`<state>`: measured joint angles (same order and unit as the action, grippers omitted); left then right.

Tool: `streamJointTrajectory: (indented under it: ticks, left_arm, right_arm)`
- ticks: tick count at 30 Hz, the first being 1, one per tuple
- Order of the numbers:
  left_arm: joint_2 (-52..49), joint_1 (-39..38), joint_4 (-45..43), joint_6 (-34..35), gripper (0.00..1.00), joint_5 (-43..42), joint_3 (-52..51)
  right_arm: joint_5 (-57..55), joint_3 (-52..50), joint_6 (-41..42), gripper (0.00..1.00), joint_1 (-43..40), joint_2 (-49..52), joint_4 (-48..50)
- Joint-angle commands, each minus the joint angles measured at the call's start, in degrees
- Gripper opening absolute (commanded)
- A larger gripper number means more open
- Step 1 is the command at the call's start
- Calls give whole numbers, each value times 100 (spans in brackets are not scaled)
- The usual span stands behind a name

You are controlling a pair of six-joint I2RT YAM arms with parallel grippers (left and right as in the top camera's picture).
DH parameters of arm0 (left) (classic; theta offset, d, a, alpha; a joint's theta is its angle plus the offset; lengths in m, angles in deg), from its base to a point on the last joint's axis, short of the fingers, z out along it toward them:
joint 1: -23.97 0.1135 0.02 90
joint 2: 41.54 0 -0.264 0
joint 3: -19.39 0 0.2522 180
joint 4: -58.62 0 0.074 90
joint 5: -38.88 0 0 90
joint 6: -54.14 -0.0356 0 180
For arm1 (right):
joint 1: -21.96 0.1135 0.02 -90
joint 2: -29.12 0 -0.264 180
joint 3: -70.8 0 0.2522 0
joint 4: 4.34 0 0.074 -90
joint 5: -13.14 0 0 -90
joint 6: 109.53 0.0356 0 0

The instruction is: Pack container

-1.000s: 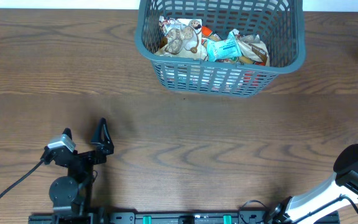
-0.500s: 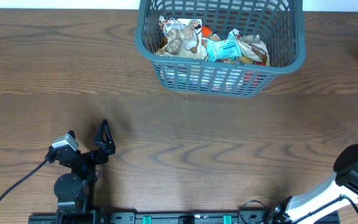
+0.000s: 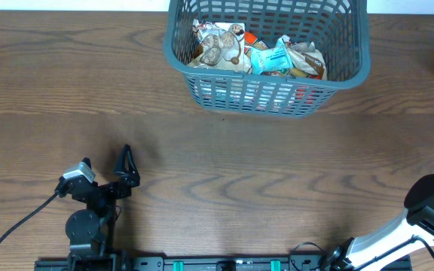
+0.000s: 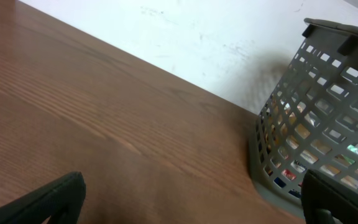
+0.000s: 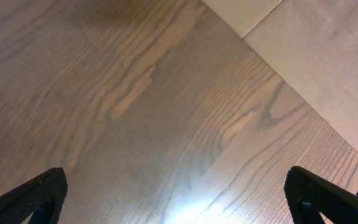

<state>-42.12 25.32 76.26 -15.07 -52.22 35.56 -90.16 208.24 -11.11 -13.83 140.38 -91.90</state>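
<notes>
Overhead view: the container [image 3: 266, 94], a dark grey-blue slotted basket, is set at the upper centre of the frame on the wooden table [image 3: 277, 173]. Snack packets [image 3: 258, 53] are piled inside it.

The left gripper [image 3: 105, 162] is seen at the lower left, well apart from the container. Its jaws are spread wide, and nothing is held or touched. A black cable [image 3: 21, 218] is trailed from it toward the lower left corner. The right arm [image 3: 428, 207] is seen at the lower right corner, but its pincer is not shown there.

Left wrist view: black fingertips [image 4: 55, 196] are seen at the lower corners with bare table between them. A corner of the container is shown at the right edge, before a white wall [image 4: 197, 43].

Right wrist view: the right gripper [image 5: 176, 196] is released wide and empty. Only bare wood is framed between its tips, with paler flooring [image 5: 316, 56] at the upper right.
</notes>
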Motion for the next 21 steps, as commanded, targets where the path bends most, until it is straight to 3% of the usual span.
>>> streamJointTrajectory:
  ticks: [1, 21]
  left_arm:
    - [35, 24, 50, -33, 99, 44, -197]
    - [35, 24, 50, -33, 99, 44, -197]
  right_arm:
    - [-17, -22, -81, 99, -66, 44, 9]
    - [-238, -22, -160, 99, -55, -39, 35]
